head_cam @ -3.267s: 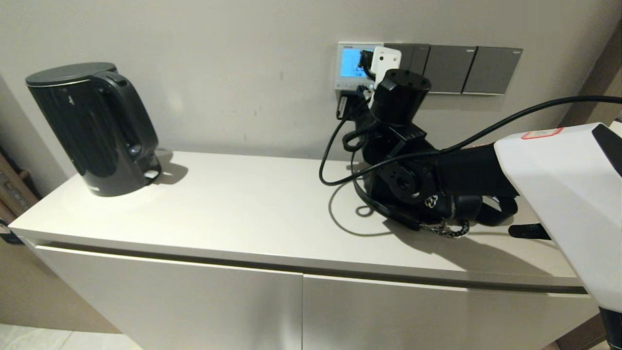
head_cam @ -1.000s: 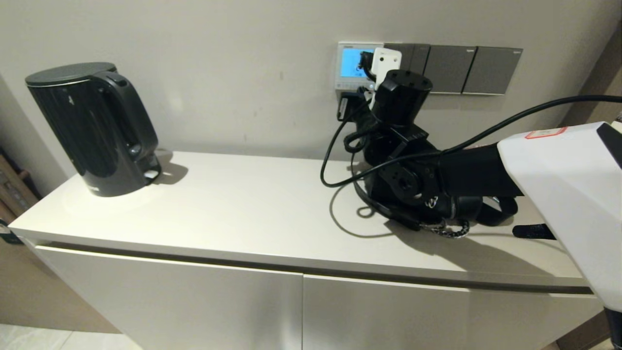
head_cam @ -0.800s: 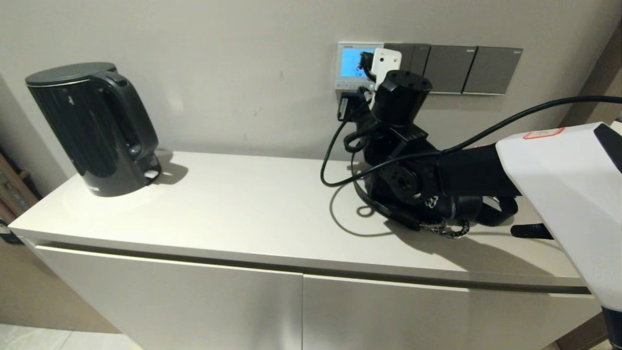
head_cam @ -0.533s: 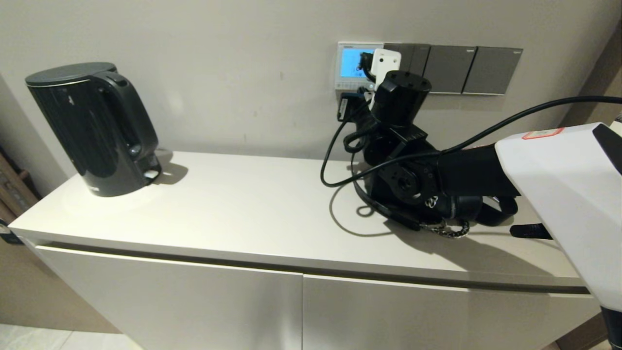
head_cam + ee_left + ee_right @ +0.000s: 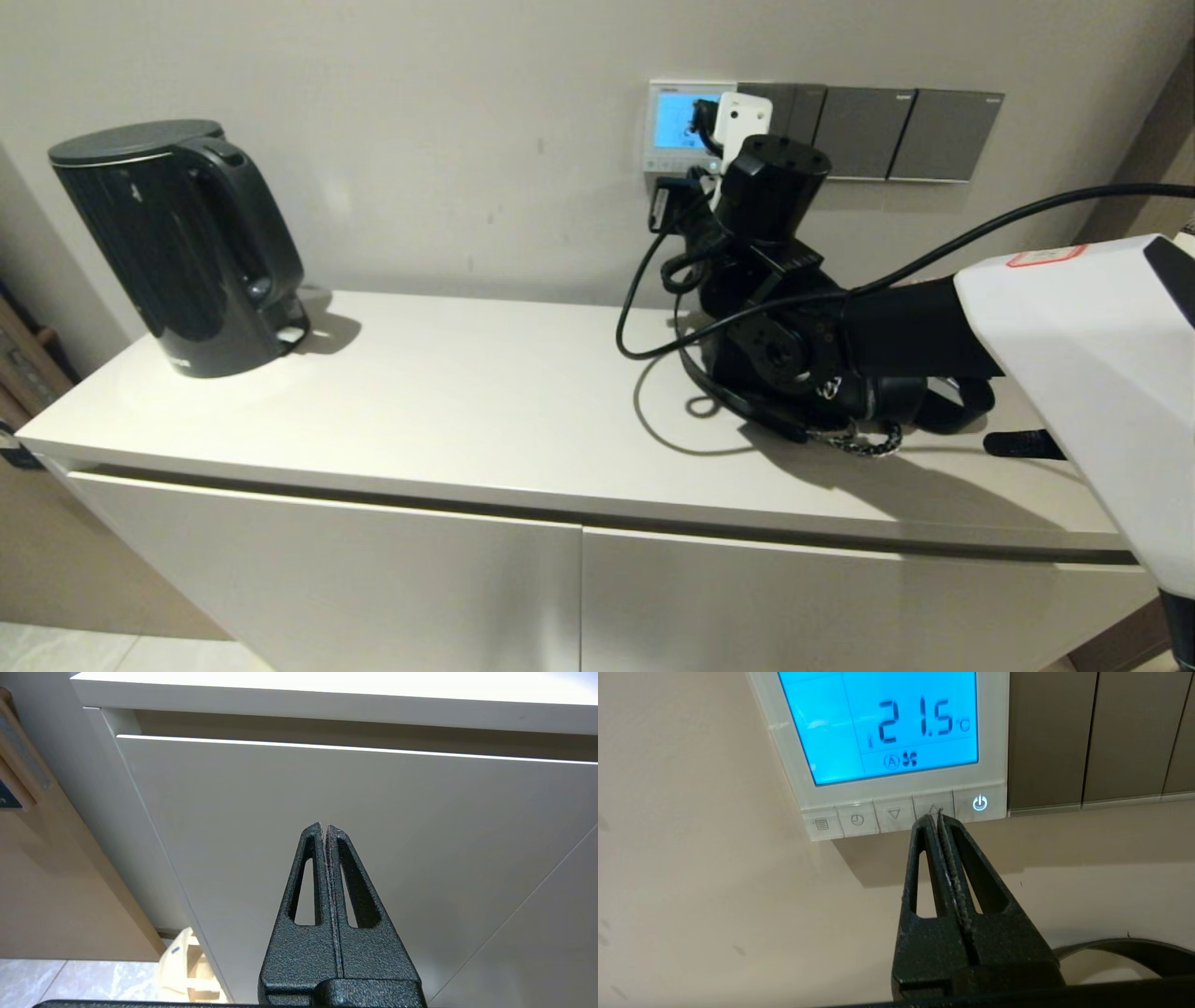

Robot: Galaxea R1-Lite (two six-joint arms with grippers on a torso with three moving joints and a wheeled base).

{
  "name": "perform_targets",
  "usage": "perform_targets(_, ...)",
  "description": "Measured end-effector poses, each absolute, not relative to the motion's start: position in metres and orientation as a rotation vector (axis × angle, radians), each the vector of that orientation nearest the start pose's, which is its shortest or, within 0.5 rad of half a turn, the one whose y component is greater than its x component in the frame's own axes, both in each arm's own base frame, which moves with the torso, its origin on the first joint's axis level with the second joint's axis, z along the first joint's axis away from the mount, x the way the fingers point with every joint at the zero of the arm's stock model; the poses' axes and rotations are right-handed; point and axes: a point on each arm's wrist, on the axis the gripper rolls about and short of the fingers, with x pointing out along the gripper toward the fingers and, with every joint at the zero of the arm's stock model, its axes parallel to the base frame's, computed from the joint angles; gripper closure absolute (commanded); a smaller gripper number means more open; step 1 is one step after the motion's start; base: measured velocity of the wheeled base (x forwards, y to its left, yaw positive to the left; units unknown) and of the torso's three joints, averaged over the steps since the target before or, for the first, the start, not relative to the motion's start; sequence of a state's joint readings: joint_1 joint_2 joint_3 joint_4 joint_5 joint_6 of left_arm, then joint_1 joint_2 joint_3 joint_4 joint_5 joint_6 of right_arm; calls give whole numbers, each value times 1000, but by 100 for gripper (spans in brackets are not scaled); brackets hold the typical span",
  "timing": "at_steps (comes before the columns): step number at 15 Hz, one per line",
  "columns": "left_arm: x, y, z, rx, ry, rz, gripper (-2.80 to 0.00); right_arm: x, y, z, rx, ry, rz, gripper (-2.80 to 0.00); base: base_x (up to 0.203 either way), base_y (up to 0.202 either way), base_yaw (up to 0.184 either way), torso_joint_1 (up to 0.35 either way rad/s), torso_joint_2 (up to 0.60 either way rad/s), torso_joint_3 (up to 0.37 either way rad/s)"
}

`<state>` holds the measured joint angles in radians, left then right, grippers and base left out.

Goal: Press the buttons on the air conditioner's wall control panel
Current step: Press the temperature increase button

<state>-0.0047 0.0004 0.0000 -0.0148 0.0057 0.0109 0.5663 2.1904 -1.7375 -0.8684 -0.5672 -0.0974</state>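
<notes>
The small square white plastic wall control panel w/ lit blue screen reading 21.5 °C is fixed to the wall above the back edge of the white cabinet top, toward its right back corner, just beside the grey switch plates. Along its bottom edge runs a row of tiny pale plastic buttons.

Right gripper is up at the panel, fingers pressed together w/ nothing between them, tips at the lower edge of the up-arrow button; contact looks likely but can't confirm.

Handling, judged: the buttons are stiff, short-travel, smooth plastic. Nothing to grasp, so push straight in at the button's centre w/ the closed tip, light force. A narrow tip could slip onto the neighbouring key or the power button.

Views: the right wrist view shows digits, button icons and tip position; in the head view the arm hides most of that, but it gives the cabinet, the black plastic kettle near the left back corner, and the arm's cable. The left wrist view alone shows the left gripper, closed and empty, parked low facing the cabinet front.
</notes>
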Motion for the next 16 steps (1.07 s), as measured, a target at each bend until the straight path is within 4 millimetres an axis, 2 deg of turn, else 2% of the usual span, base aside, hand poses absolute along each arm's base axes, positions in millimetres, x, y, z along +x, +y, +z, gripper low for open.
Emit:
perform_targets(9,-23,0,77,10,-14,1,0,388,236,275,126,-346,-12,0,0,0,0,0,0,0)
perform_targets(16,-23,0,77,10,-14,1,0,395,235,277,123,-350,-15,0,0,0,0,0,0,0)
